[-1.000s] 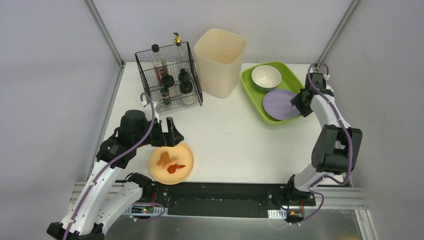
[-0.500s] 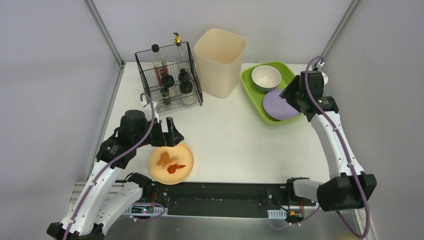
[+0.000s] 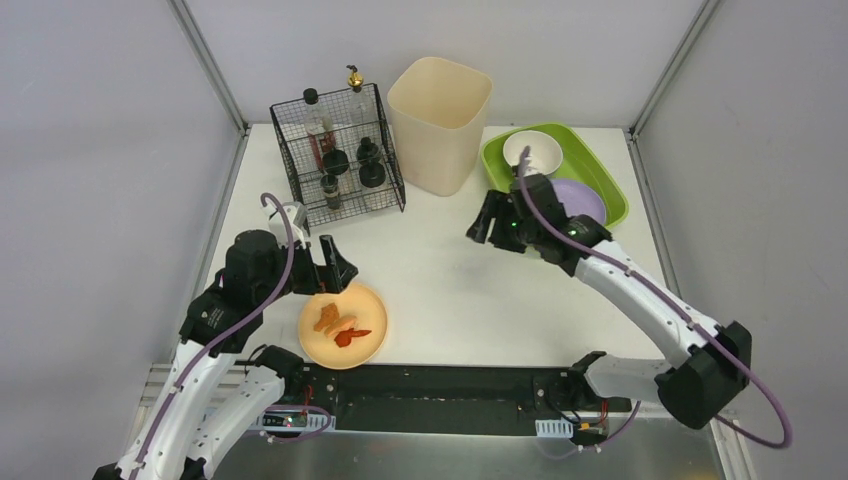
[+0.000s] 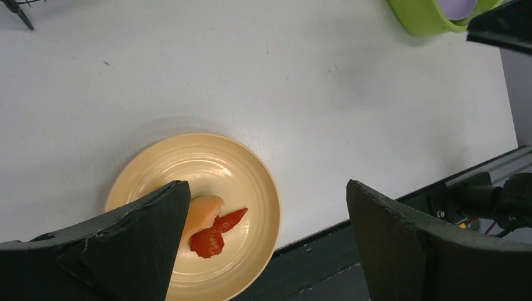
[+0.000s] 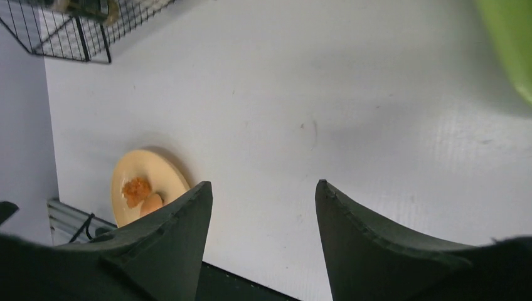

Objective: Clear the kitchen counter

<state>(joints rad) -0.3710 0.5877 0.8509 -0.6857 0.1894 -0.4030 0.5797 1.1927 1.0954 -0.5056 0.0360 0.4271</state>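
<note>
The white kitchen counter [image 3: 450, 285] holds a pale yellow plate [image 3: 372, 330] with orange and red food scraps [image 3: 340, 328] near its front edge. My left gripper [image 3: 338, 275] is open and empty, hovering over the plate's far left rim. In the left wrist view the plate [image 4: 251, 182] and scraps [image 4: 210, 235] lie between and below the spread fingers of that gripper [image 4: 266, 185]. My right gripper [image 3: 483, 228] is open and empty above the counter's middle. In its wrist view [image 5: 263, 184] the plate [image 5: 157, 166] lies far off by the left finger.
A green tray [image 3: 606, 185] at the back right holds a white bowl [image 3: 531, 152] and a purple plate [image 3: 585, 200]. A tall beige bin [image 3: 440, 120] stands at the back centre. A black wire rack [image 3: 335, 155] with bottles stands at the back left.
My right gripper has left the green tray and swung left to above the counter's middle. The purple plate stays in the tray. My left arm has shifted slightly.
</note>
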